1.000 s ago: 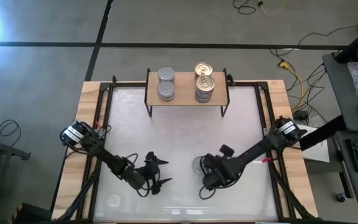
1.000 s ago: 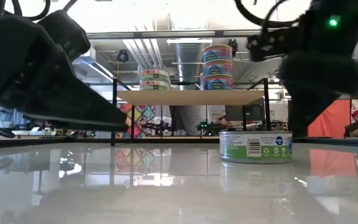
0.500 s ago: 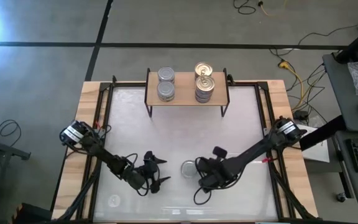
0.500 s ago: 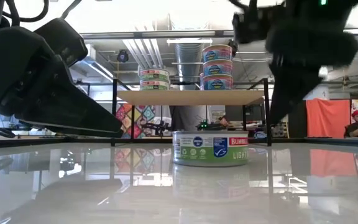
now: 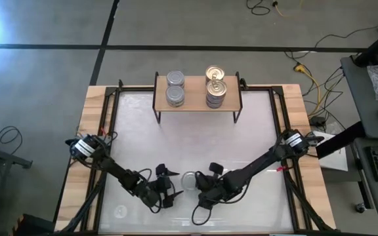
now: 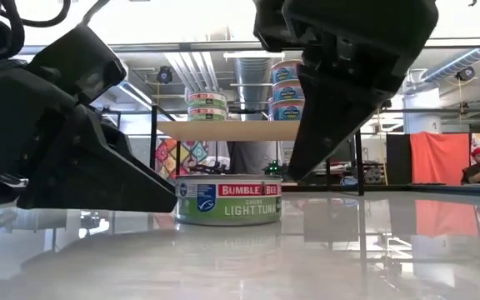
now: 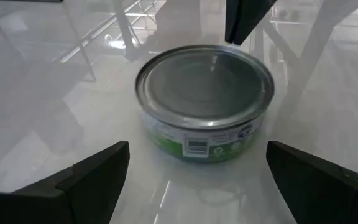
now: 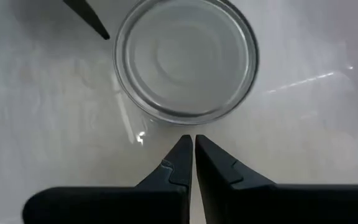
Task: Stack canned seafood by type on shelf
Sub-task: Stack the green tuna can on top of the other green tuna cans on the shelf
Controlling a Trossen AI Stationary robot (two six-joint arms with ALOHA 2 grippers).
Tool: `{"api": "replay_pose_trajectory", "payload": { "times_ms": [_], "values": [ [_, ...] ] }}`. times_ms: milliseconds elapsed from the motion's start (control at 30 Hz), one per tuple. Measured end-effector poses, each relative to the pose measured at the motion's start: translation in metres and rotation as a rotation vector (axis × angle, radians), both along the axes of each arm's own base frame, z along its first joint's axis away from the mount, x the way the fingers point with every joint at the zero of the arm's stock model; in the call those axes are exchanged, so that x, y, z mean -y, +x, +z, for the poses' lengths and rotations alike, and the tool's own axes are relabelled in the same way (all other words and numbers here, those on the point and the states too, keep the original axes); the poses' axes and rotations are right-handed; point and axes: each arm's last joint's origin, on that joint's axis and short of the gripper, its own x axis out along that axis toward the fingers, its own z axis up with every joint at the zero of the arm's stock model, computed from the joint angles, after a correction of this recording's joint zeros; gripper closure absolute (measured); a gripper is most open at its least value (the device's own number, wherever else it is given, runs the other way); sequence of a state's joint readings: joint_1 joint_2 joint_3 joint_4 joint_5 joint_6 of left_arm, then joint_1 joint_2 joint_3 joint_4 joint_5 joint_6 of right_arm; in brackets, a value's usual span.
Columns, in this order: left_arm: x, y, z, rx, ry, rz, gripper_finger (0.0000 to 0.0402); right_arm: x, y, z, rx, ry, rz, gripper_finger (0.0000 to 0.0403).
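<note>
Left fingers [image 7: 191, 180] spread wide beside the tin [image 7: 205, 99]; right fingers [image 8: 192, 163] clenched empty behind it could nudge it away.

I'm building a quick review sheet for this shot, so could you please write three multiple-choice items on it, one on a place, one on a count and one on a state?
1. Where is the loose tin?
A. On the shelf
B. On the table between the two grippers
C. On the floor

2. How many tins stand on the shelf in the low view?
A. Two
B. Nine
C. Five

3. How do the right gripper's fingers stand?
A. Shut
B. Wide open
C. Clamped on the tin

Answers: 1 B, the high view shows it between the left gripper and the right. 2 C, two in the left stack plus three in the right. 3 A, fingertips meet beside the tin.
</note>
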State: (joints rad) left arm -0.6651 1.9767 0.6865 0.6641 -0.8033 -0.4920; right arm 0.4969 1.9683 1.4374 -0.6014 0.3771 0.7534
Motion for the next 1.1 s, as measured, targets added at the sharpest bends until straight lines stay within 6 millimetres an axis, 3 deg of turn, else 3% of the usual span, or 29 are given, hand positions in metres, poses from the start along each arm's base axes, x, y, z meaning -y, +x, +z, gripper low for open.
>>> {"api": "replay_pose_trajectory", "payload": {
  "times_ms": [200,500,800,1100],
  "values": [
    [-0.003,-0.003,-0.003,-0.021,0.016,-0.019,0.0015,0.003,-0.004,-0.001,-0.058,-0.052,-0.003,0.039],
    [-0.005,0.002,-0.008,-0.042,0.032,-0.049,0.0003,0.011,0.009,-0.026,-0.102,-0.084,0.019,0.039],
    [-0.009,0.02,-0.008,-0.032,0.103,-0.067,0.0002,0.015,0.029,-0.023,-0.084,-0.1,0.07,0.039],
    [-0.01,0.022,-0.009,-0.002,0.093,-0.065,0.0001,0.016,0.032,-0.022,-0.071,-0.099,0.085,0.039]
  ]
}}
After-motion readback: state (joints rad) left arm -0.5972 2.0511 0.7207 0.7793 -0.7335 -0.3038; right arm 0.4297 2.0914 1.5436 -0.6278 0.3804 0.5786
